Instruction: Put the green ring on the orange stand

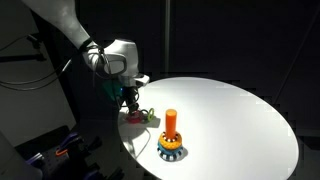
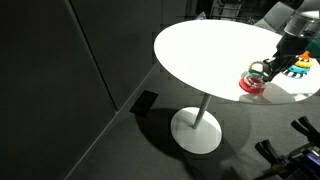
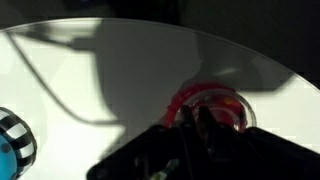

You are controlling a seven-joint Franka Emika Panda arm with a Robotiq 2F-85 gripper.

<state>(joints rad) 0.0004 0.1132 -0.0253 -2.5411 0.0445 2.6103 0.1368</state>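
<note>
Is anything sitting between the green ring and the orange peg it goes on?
Nothing visible. In an exterior view only bare table lies between the green ring and the orange peg. The red ring lies on its other side.

The stand [image 1: 171, 140] stands on the table [image 1: 240, 110] close to its edge. Along that edge lie the inner ring [image 1: 150, 116], toward the stand, and just beside it the outer ring [image 1: 133, 118], under the gripper [image 1: 130, 102].
</note>
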